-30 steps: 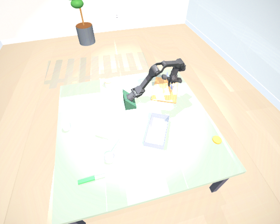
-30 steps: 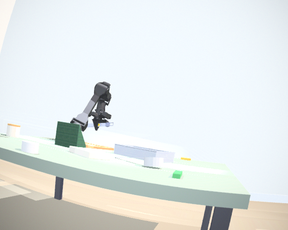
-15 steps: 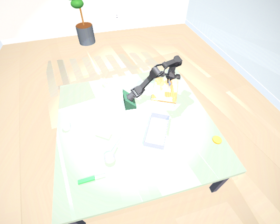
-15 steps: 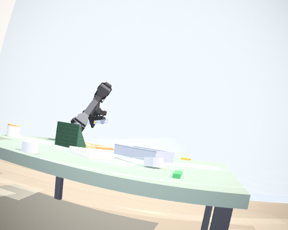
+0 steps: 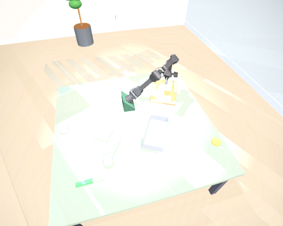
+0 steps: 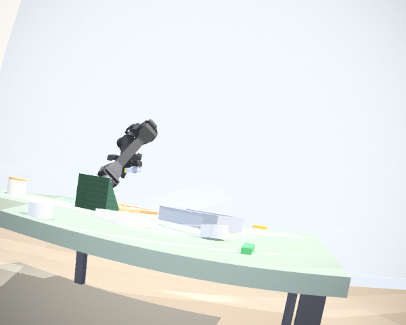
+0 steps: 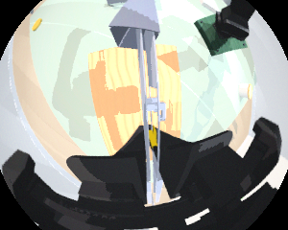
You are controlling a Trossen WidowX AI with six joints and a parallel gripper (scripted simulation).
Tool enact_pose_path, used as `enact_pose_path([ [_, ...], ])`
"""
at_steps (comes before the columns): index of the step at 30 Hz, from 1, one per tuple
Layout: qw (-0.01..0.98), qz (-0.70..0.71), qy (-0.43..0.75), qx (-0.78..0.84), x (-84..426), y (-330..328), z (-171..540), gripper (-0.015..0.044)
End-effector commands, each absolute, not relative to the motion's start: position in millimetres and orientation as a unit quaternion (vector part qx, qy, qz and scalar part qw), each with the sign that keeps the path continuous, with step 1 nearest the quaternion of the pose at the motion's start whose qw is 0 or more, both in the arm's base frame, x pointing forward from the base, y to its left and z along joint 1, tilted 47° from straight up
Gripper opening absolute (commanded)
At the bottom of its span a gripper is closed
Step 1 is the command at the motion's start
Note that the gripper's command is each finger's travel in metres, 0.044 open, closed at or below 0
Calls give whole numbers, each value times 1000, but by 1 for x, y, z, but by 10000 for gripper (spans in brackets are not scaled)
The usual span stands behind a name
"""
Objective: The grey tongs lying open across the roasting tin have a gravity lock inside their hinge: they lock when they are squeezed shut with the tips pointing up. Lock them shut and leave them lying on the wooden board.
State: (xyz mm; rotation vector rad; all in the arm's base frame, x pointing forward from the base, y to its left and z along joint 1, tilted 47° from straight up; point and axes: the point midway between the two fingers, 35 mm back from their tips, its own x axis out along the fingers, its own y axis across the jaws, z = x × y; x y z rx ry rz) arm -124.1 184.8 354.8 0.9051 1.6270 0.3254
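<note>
Above the wooden board [image 5: 163, 96] [image 6: 138, 208] [image 7: 120, 86], gripper [image 5: 166, 78] [image 6: 123, 175] [image 7: 144, 128] was clamped on grey tongs [image 5: 166, 81] [image 6: 134, 170] [image 7: 141, 81], arms squeezed near-parallel. Roasting tin [image 5: 152, 148] [image 6: 189, 217] stood apart on the table [image 5: 137, 182] [image 6: 161, 258].

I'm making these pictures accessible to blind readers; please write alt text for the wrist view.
The black gripper is shut on the grey tongs, their arms close together, above the wooden board. A green block appears at upper right.
</note>
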Motion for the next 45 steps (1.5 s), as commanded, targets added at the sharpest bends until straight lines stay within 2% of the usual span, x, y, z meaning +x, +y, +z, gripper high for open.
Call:
enact_pose_path([
  [1, 567, 138, 704, 405, -131, 179, 358, -150],
  [21, 522, 111, 731, 425, -142, 174, 357, -150],
  [33, 420, 29, 804, 420, -147, 186, 341, -150],
  [45, 295, 7, 862, 411, -150, 198, 342, -150],
])
